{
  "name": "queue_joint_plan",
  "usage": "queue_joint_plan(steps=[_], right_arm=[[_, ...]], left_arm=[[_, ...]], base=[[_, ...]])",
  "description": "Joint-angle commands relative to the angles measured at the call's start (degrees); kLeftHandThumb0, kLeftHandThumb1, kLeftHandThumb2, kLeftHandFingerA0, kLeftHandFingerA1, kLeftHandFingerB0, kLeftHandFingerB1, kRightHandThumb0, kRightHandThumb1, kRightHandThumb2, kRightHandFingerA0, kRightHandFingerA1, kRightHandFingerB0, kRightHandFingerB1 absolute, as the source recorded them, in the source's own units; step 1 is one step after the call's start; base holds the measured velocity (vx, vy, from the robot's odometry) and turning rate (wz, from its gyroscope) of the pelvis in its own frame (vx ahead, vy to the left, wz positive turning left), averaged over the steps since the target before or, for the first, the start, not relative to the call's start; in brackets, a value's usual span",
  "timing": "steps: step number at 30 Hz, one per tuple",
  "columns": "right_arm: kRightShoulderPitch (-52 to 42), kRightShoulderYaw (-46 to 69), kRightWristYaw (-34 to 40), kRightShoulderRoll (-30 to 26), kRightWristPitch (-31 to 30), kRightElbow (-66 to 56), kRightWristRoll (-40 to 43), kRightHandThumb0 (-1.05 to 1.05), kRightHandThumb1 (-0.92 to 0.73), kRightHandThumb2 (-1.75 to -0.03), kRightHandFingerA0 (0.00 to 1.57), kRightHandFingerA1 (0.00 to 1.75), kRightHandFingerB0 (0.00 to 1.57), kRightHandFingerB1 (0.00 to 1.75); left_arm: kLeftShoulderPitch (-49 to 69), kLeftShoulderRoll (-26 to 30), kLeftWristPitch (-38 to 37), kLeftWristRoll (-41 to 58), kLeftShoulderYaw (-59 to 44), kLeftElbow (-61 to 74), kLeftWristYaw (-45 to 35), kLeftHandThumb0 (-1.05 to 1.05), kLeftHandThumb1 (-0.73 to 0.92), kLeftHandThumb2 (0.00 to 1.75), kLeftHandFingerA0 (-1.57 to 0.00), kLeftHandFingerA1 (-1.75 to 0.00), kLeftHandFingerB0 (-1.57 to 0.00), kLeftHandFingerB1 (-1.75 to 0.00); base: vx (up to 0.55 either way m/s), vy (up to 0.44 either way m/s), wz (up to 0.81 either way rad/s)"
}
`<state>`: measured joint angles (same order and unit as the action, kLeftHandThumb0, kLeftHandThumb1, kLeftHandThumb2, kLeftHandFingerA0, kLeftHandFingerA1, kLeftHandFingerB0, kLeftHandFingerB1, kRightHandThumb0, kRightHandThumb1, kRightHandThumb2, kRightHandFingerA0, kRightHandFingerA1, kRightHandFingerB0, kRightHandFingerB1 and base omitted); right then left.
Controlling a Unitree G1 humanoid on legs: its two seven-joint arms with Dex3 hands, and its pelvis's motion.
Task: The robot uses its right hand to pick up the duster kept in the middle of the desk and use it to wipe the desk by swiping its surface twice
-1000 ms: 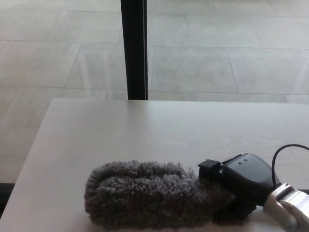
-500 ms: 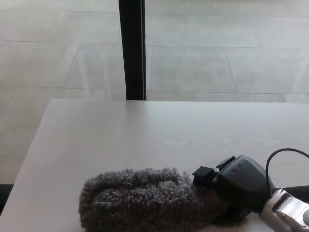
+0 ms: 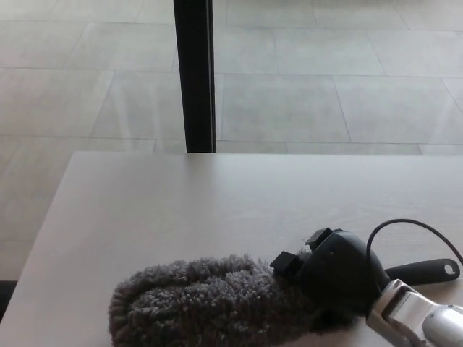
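A fluffy grey duster [image 3: 199, 303] lies flat on the pale desk [image 3: 217, 202] near its front edge, its head pointing left. Its black handle [image 3: 427, 271] sticks out to the right behind my wrist. My right hand [image 3: 336, 275] comes in from the lower right and is shut on the duster at the base of the fluffy head, pressing it against the desk. The fingers are hidden under the hand's black back. My left hand does not show.
A black vertical post [image 3: 194, 72] stands just beyond the desk's far edge. Past it is a pale tiled floor [image 3: 325, 87]. A thin black cable [image 3: 412, 228] loops above my right wrist.
My right hand has dragged the duster leftward and toward the front edge of the desk. The handle's end now shows behind the wrist. The view has shifted slightly.
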<state>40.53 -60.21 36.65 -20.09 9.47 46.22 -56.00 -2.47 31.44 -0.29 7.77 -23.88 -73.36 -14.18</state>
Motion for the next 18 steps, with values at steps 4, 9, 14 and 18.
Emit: queue_joint_plan(steps=[4, 9, 14, 18], right_arm=[[-3.2, -1.92, -12.65, 1.54, -13.03, 13.56, -5.0, -0.36, -0.44, -0.92, 1.16, 1.31, 0.85, 0.95], [-2.99, 4.12, -13.96, 0.49, -16.65, 18.28, 0.57, -0.4, -0.45, -0.9, 1.09, 1.31, 0.77, 0.9], [-4.02, 16.15, -9.45, -0.6, -15.67, 20.85, 9.64, -0.32, -0.83, -0.71, 0.83, 1.75, 0.65, 1.33], [-4.4, 23.24, -10.95, -1.78, -15.6, 22.87, 12.49, -0.3, -0.78, -0.68, 0.82, 1.72, 0.72, 1.42]], left_arm=[[0.72, 1.8, 0.16, -0.24, 0.93, -0.2, -0.21, -0.52, 0.88, 0.66, -0.4, -0.65, -0.35, -0.48], [1.44, 1.73, -0.13, -0.26, 0.93, -0.58, 0.26, -0.51, 0.88, 0.66, -0.44, -0.62, -0.38, -0.46], [1.88, 1.82, -0.7, -0.6, 1.23, -0.87, 0.55, -0.51, 0.89, 0.66, -0.45, -0.59, -0.36, -0.45], [1.97, 1.87, -0.46, -0.21, 1.11, -0.95, 0.13, -0.51, 0.87, 0.66, -0.43, -0.61, -0.37, -0.47]], base=[[0.0, 0.0, 0.0], [0.0, 0.0, 0.0], [0.0, 0.0, 0.0], [0.0, 0.0, 0.0]])
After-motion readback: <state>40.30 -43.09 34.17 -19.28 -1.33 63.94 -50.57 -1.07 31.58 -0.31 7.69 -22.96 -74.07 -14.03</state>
